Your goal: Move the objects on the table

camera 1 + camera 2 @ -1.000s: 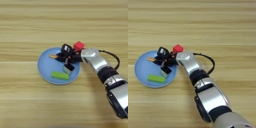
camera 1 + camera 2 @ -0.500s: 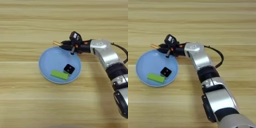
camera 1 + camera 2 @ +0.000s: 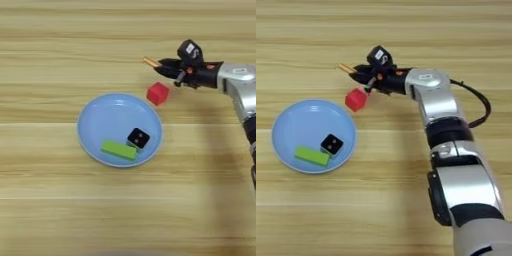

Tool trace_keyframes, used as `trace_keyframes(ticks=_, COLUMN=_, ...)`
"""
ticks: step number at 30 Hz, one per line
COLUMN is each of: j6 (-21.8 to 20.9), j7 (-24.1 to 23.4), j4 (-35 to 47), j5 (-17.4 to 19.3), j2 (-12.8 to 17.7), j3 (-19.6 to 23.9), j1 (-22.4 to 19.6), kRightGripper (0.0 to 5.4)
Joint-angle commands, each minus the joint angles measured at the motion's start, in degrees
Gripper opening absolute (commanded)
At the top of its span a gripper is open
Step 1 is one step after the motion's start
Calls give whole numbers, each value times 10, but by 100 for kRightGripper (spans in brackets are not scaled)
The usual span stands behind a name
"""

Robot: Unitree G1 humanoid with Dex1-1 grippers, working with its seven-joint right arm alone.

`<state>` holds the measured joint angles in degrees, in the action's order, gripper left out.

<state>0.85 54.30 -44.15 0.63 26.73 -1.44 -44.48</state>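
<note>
Now my gripper (image 3: 167, 65), upper right of frame, clamps the screwdriver (image 3: 150, 62) above the red cube (image 3: 158, 93); I should lower it flat onto bare table (image 3: 60, 210), clear of the plate (image 3: 95, 145).

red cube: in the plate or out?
Out. The red cube sits on the table just beyond the blue plate's far-right rim.

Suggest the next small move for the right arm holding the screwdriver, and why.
Probably lower and release. The end effector is shut on the screwdriver, held beyond the blue plate over bare table, with the red cube just below it. The green block and black cube remain in the plate, so setting the tool down comes first.
</note>
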Motion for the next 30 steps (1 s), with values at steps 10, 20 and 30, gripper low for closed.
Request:
trace_keyframes(ticks=10, j6=-78, j7=-60, j4=-152, j5=-37, j2=75, j3=18, j1=-102, kRightGripper=82)
trace_keyframes(ticks=20, j6=-93, j7=-84, j4=-225, j5=-65, j2=64, j3=6, j1=-90, kRightGripper=82)
trace_keyframes(ticks=30, j6=-90, j7=-107, j4=-265, j5=-78, j2=56, j3=4, j1=-87, kRightGripper=82)
